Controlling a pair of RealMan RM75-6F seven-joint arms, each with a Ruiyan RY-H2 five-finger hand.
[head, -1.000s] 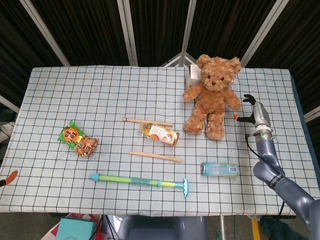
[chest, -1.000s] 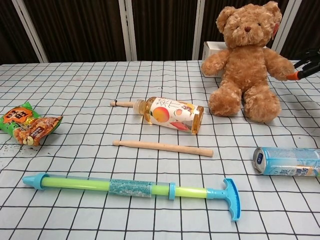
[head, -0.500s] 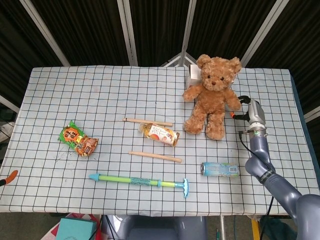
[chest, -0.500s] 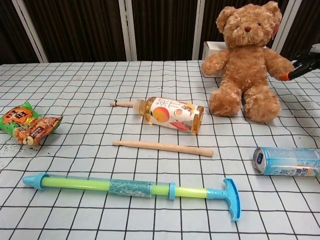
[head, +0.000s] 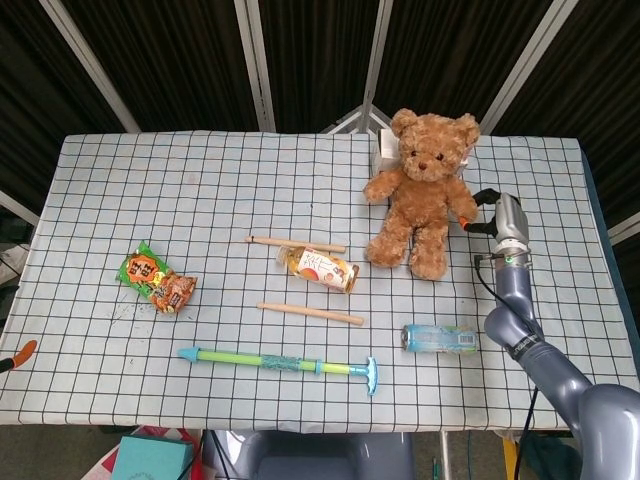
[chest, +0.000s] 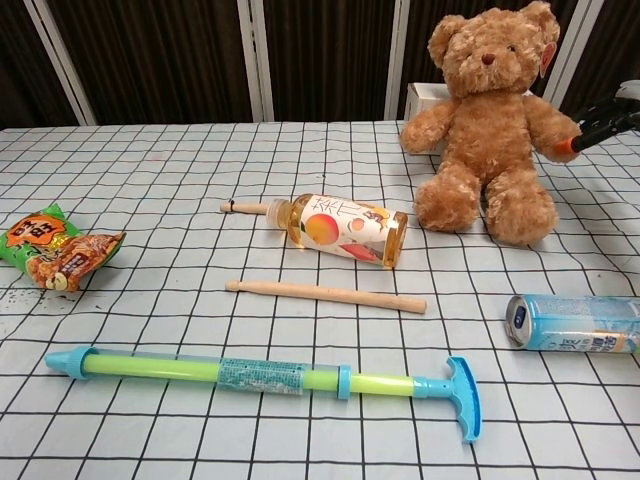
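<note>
A brown teddy bear (head: 425, 190) sits at the back right of the checked table (head: 200, 180), against a white box (head: 384, 150). My right hand (head: 487, 212) is at the bear's outstretched paw, fingers (chest: 598, 118) spread above and below it, and an orange fingertip touches the plush. It holds nothing that I can make out. Of my left hand only an orange fingertip (head: 22, 351) shows, at the table's front left edge. The rest of that hand is out of frame.
A juice bottle (head: 318, 267) lies mid-table between two wooden sticks (head: 296, 243) (head: 310, 313). A blue and green water pump toy (head: 280, 361) lies near the front edge, a drink can (head: 440, 338) at front right, and a snack bag (head: 155, 279) at left.
My right hand has moved left to the bear's paw. The bear has shifted slightly left and back under it. Everything else lies still.
</note>
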